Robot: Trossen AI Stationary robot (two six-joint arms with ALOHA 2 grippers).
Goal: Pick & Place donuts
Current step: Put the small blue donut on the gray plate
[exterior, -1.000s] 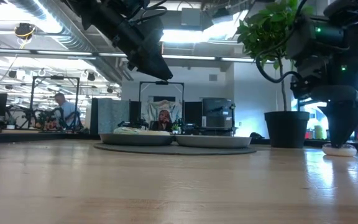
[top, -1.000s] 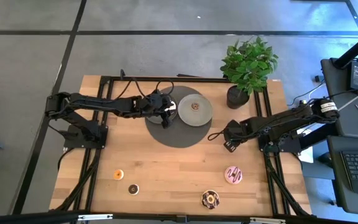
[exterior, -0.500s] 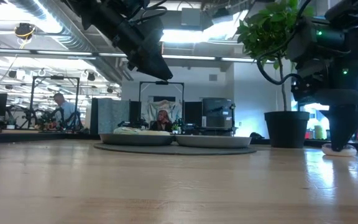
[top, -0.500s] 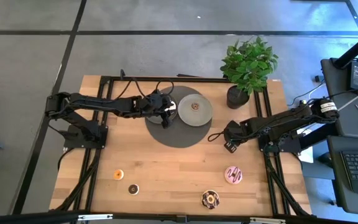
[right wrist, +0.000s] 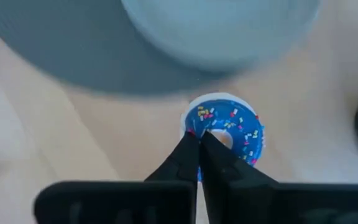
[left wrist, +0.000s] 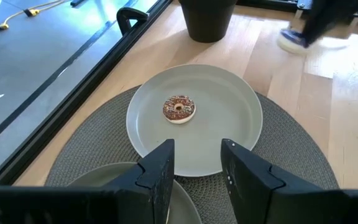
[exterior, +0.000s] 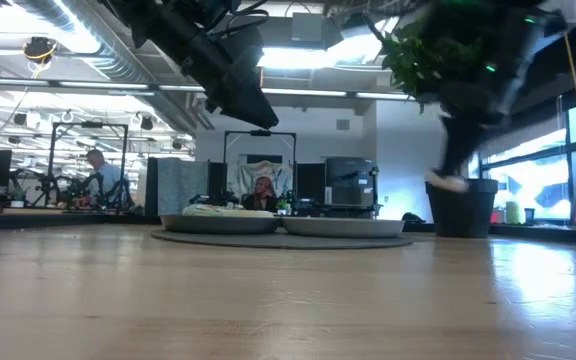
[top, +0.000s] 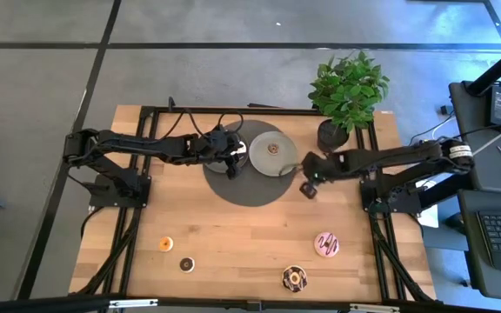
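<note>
- No brand, label or writing can be read.
- The right gripper has its jaws pressed together on the rim of a blue sprinkled donut, lifted off the table beside the round grey mat; its arm reaches in from the right, near the potted plant.
- The left gripper hovers over the mat, jaws spread and holding nothing, arm stretched low from the left.
- A chocolate sprinkled donut lies on a grey plate.
- Pink donut, another sprinkled donut, orange donut and dark brown donut lie on the table's near part.
</note>
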